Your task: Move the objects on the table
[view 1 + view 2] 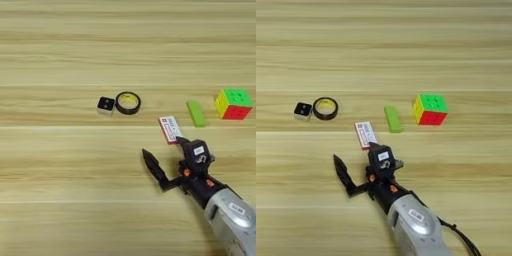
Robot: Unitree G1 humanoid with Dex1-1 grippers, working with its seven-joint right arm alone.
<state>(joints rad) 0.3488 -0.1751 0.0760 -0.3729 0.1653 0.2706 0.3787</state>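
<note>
On the light-wood table (pixel 60 190) a flat red-and-white box (pixel 170 129) lies just left of a flat green bar (pixel 196 113). Further right stands a colour puzzle cube (pixel 233 103) with green, yellow and red faces. My right gripper (pixel 164 151) comes in from the bottom right and is open, with nothing between its fingers. One black finger (pixel 151 164) points out to the left over bare wood. The other finger's tip reaches the near end of the box; whether it touches the box I cannot tell.
A black ring with a yellowish inside (pixel 128 103) lies left of the box, and a small black-and-white block (pixel 105 104) sits right beside it. Bare wood stretches across the far side and the left of the table.
</note>
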